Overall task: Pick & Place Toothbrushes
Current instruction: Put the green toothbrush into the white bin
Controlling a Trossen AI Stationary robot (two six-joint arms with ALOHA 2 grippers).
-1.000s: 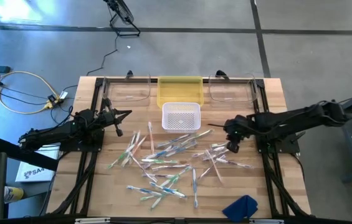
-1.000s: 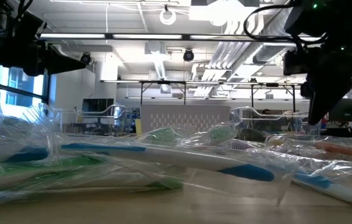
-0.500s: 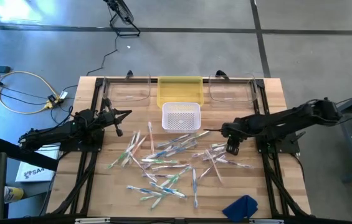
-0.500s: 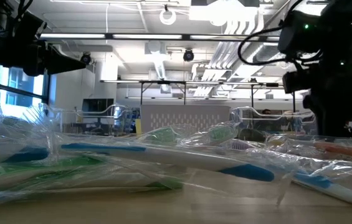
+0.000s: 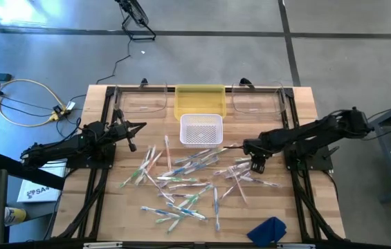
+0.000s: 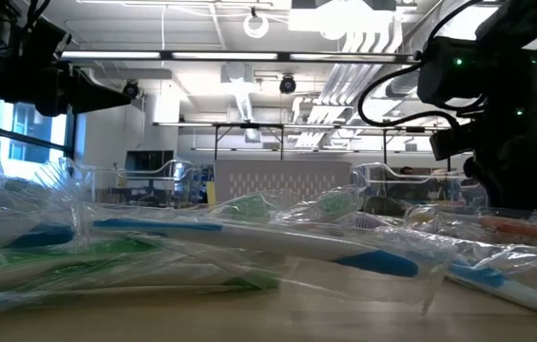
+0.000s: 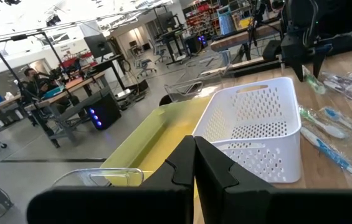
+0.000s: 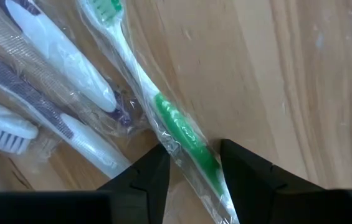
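Observation:
Many wrapped toothbrushes (image 5: 188, 181) lie scattered flat on the wooden table. My right gripper (image 5: 256, 164) points down over the right part of the pile. It is open, and its fingers stand on either side of a green-and-white toothbrush (image 8: 176, 121) in clear wrap that lies on the wood. In the low view the right arm (image 6: 501, 114) comes down at the right, its fingertips hidden behind toothbrushes. My left gripper (image 5: 142, 126) is shut and held level above the table's left side, pointing at the white basket (image 7: 250, 124).
A white perforated basket (image 5: 201, 129) stands at the far middle, with a yellow tray (image 5: 199, 100) behind it and clear containers (image 5: 143, 100) (image 5: 257, 100) on either side. A blue cloth (image 5: 268, 229) lies at the near right edge.
My right gripper has gone down onto the toothbrushes, tipping to point straighter down. The toothbrushes have not moved.

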